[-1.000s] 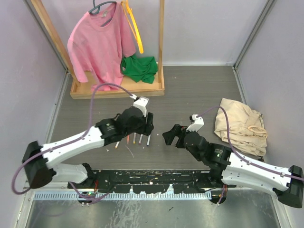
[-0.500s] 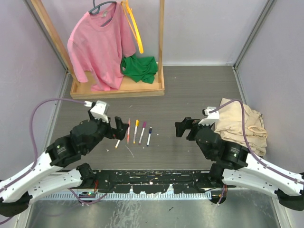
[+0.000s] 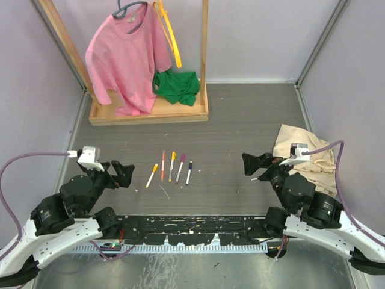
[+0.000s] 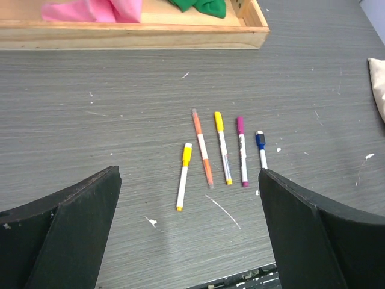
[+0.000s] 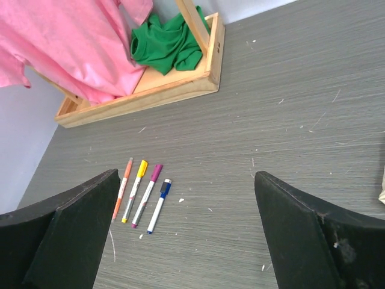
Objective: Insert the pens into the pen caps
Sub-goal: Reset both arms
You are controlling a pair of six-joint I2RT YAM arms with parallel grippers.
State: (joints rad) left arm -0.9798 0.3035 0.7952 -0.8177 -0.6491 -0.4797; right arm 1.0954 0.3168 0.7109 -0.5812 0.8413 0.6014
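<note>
White-barrelled pens (image 3: 172, 165) lie exposed; left fingers (image 4: 66, 235) and right fingers (image 5: 60, 235) withdrew, spread.

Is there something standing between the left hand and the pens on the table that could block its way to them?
Nothing visible does. The open left hand hovers to the left of the pens, and only bare table lies between it and them. The five lie side by side.
</note>
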